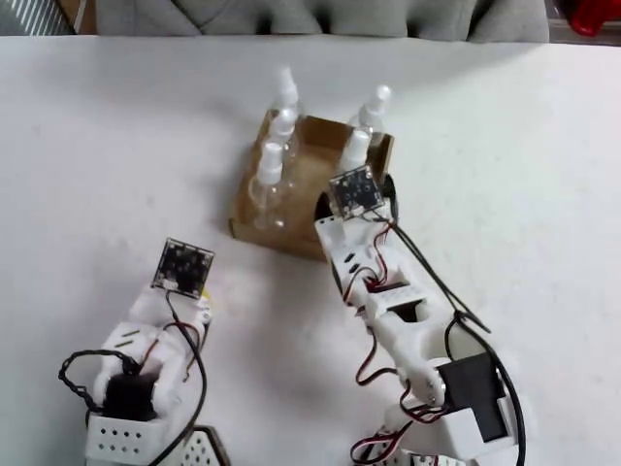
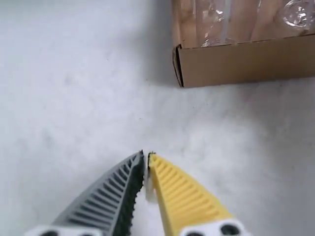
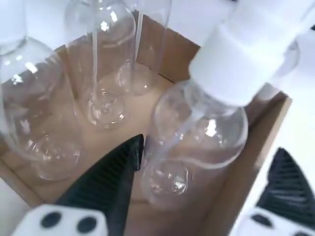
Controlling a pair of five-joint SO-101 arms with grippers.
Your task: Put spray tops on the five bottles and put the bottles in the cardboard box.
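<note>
Five bottles (image 1: 269,189) with white spray tops (image 1: 284,83) stood upright inside the cardboard box (image 1: 277,238). The right end effector (image 3: 210,146) hung released over the box's wall, one finger inside beside a bottle, the other outside. The left end effector (image 2: 146,156) was clenched, fingertips together, above the bench (image 1: 116,146), apart from the box.
</note>
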